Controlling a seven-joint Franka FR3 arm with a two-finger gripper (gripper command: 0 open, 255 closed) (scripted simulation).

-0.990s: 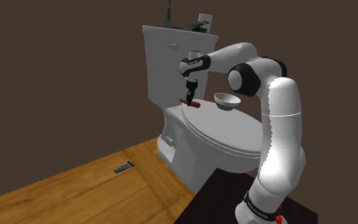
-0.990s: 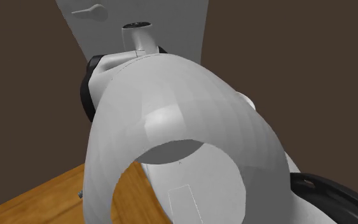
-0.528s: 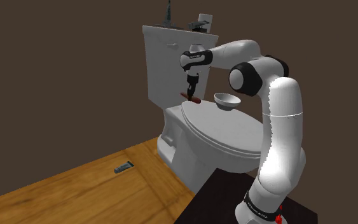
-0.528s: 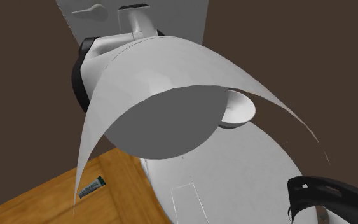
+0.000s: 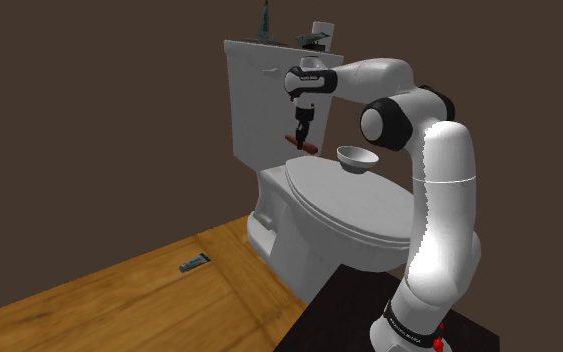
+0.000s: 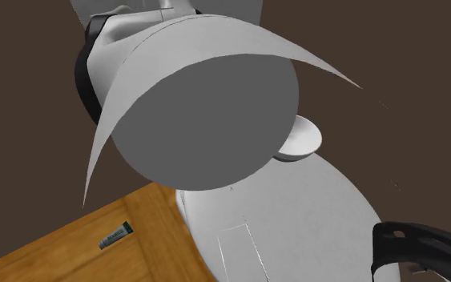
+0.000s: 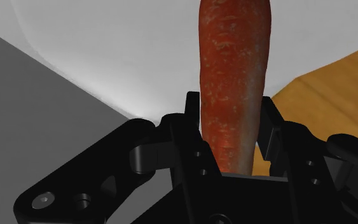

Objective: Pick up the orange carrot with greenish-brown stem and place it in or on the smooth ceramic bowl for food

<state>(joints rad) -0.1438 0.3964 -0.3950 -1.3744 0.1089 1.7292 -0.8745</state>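
Since the gripper [image 7: 229,107] is clamped across the carrot [image 7: 234,57] above the back edge of the toilet lid [image 5: 349,205], near the bowl [image 5: 356,157]: judged stiff, light; tapered skin may slip.

Carrot [image 7: 234,76] skin rough and matt, bowl [image 5: 356,157] smooth, floor [image 5: 119,300] wooden

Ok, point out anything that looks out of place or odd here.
Food things in a bathroom: a white bowl sits on the closed toilet lid, and the jaws hold a carrot in the air over the toilet. A small tube also lies loose on the wooden floor. Nothing looks spilled or broken.
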